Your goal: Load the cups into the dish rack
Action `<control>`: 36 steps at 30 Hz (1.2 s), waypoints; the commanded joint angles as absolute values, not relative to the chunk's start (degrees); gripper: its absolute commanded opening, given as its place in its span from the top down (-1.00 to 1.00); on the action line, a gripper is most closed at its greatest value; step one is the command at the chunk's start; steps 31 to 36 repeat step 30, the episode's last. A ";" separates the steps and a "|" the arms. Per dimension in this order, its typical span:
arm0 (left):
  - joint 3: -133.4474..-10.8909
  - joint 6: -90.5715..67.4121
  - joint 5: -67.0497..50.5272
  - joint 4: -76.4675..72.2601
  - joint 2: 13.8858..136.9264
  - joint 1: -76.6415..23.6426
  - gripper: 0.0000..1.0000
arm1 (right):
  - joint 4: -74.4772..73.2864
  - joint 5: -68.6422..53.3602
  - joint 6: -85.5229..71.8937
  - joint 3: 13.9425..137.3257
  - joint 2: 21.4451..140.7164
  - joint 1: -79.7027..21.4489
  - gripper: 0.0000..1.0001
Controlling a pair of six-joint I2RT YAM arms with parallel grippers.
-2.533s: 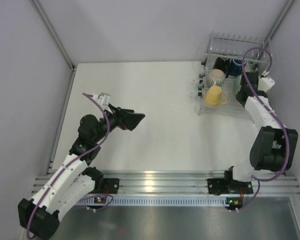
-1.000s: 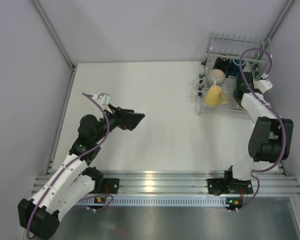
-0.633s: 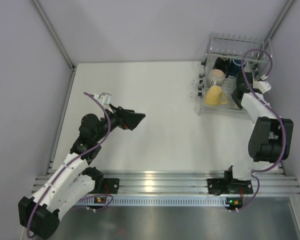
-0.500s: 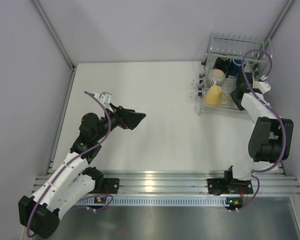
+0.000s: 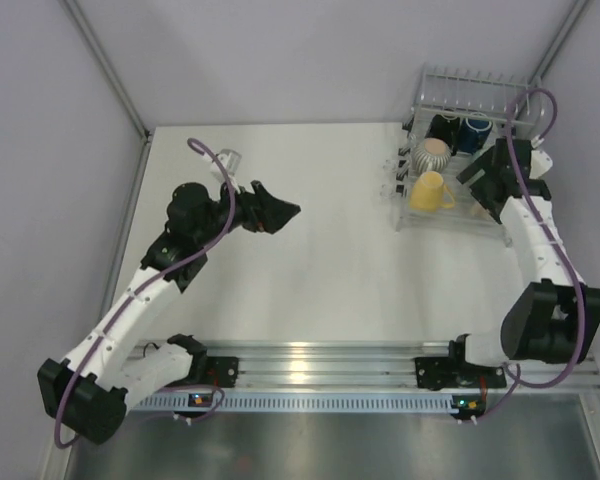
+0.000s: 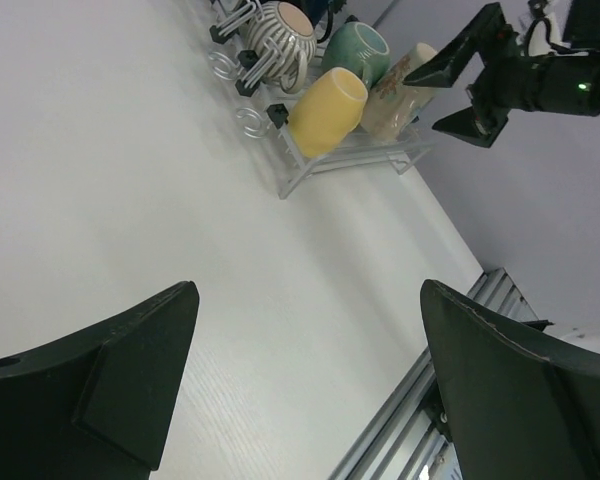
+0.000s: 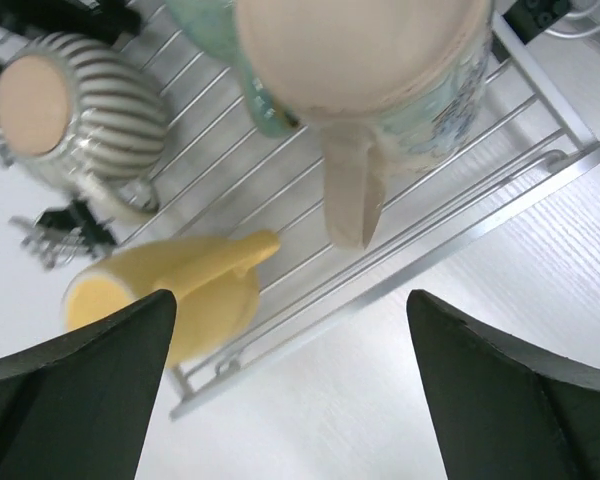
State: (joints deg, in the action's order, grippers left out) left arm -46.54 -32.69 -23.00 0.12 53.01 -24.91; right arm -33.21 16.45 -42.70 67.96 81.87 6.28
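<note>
The dish rack (image 5: 469, 76) stands at the table's far right corner. In it lie a yellow cup (image 5: 430, 192), a grey ribbed cup (image 5: 432, 153), a black cup (image 5: 443, 127) and a dark blue cup (image 5: 473, 132). My right gripper (image 5: 483, 176) hovers open over the rack's right side. Just below it, the right wrist view shows the tall cream cup (image 7: 380, 50) lying in the rack (image 7: 480, 215), free of my right gripper (image 7: 290, 300), with the yellow cup (image 7: 170, 290) and grey ribbed cup (image 7: 80, 110) beside it. My left gripper (image 5: 275, 212) is open and empty above the table's left half.
The left wrist view looks across the bare white table (image 6: 130, 180) to the rack (image 6: 350, 155), where a teal cup (image 6: 358, 47) lies between the grey ribbed cup and the cream one. Aluminium rails (image 5: 310, 360) run along the near edge. Walls close in both sides.
My right gripper has opened and lifted off the cream cup, which stays in the rack. The left arm has risen and reached farther over the table, still open.
</note>
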 commanded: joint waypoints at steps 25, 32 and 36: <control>-46.76 -30.06 -26.55 6.33 36.04 -25.05 -0.96 | -22.68 -38.85 -34.98 44.47 26.38 5.01 -0.99; -47.37 -30.06 -27.42 6.42 35.42 -25.05 -0.96 | -20.13 -39.55 -38.14 43.94 25.66 5.01 -0.99; -47.37 -30.06 -27.42 6.42 35.42 -25.05 -0.96 | -20.13 -39.55 -38.14 43.94 25.66 5.01 -0.99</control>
